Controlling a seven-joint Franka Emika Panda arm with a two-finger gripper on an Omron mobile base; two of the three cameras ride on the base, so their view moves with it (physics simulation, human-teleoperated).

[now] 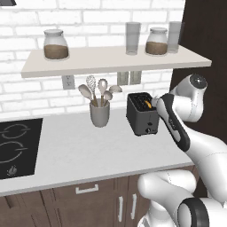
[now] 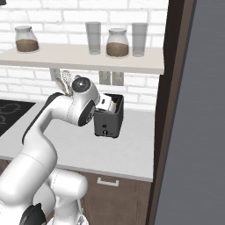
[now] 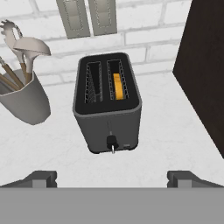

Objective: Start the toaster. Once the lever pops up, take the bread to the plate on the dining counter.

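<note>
The toaster stands on the worktop near the back wall, the bread sunk in its right slot. Left of it sits the utensil cup; the hob lies farther left. The shelf above carries jars and glasses.

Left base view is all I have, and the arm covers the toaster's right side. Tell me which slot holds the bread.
Observer: In the hand view the bread stands in the right-hand slot of the toaster; the left-hand slot is empty.
Operator: Report the gripper.
Observer: The gripper is open, its tips wide apart, short of the toaster's front and touching nothing.
Operator: Give me the lever.
Observer: A small dark lever sits low on the front face, centred between the tips in the hand view.
Operator: Check the toaster's right side.
Observer: The right base view shows a dark cabinet panel standing past bare worktop on that side.
</note>
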